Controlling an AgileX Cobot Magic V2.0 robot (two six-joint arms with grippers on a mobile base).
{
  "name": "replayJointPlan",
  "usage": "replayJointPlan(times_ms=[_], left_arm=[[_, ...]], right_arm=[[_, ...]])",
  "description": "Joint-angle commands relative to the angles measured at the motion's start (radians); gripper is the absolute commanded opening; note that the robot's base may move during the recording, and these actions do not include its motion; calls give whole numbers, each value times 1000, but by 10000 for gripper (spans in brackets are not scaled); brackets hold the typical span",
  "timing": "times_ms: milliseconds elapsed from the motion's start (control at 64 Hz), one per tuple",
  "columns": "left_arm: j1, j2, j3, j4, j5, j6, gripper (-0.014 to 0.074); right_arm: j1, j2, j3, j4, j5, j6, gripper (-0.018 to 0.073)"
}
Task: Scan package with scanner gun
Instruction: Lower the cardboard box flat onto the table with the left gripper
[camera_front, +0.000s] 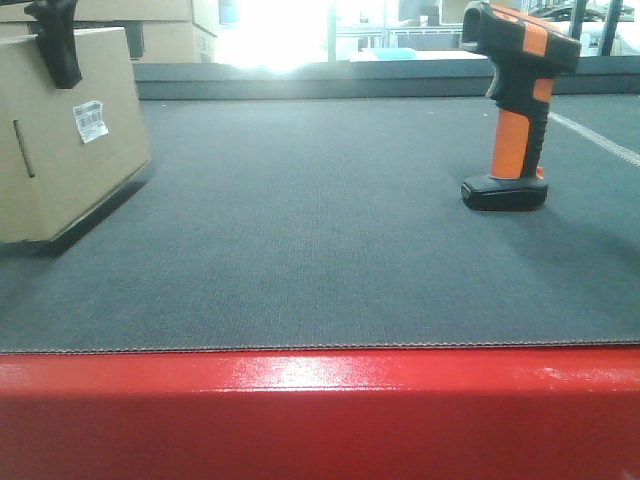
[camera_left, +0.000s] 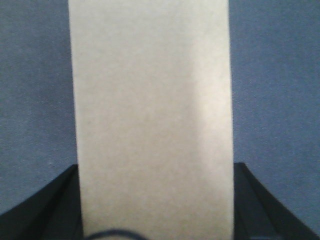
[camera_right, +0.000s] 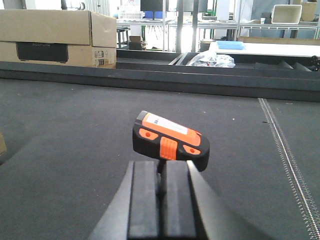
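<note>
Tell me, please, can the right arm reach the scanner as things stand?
Probably yes: the right gripper sits short of the upright scanner, its fingers shut together and not around the handle, and nothing stands between them.

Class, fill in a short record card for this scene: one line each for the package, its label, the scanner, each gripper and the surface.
package: cardboard box, far left of the front view, looks tilted, one edge raised
label: white barcode sticker on the box face towards the scanner
scanner: orange and black scanner gun, upright on its base, right side
left gripper: fingers either side of the box, appears to grip it
right gripper: short of the scanner; not gripping it
surface: dark grey mat, red front edge
</note>
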Motion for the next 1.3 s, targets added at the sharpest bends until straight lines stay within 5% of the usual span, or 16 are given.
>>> replayJointPlan(times_ms=[0,109,266,1282], left_arm=[[-4,-7,-2,24,-12,-13,330],[-4,-2,-2,41,-12,-13,456],[-4,15,-2,28,-12,-15,518],[-4,-105,-4,74,-12,-78,519]], right_arm=[[-4,-8,3,3,-21,-8,-168],[-4,-10,3,3,-21,-8,-168],[-4,-10,3,3,-46,-8,-168],[-4,-15,3,3,-77,-8,-168]])
